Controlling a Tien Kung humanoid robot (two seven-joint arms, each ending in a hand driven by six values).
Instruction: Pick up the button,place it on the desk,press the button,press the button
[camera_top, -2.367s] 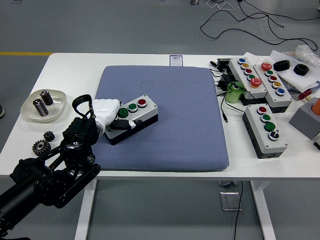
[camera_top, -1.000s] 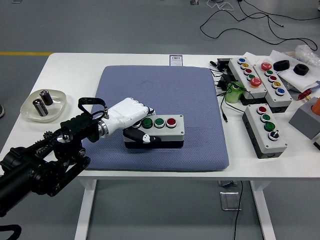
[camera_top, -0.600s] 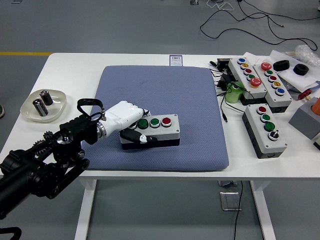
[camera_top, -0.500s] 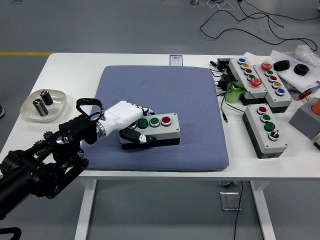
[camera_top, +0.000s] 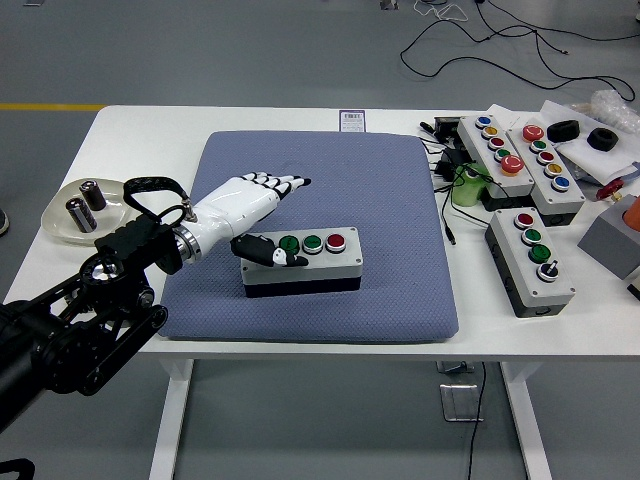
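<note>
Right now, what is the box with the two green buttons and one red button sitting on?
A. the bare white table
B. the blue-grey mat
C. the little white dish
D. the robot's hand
B: the button box lies flat on the blue-grey mat, and the left hand is spread open above its left end, not holding it.

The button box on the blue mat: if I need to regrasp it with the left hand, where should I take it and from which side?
Probably the left end of the button box, coming from the left, where the left hand is already open just above it. The box lies flat and long on the mat; that end has a button or switch on top, but thumb in front and fingers behind could span its narrow width.
</note>
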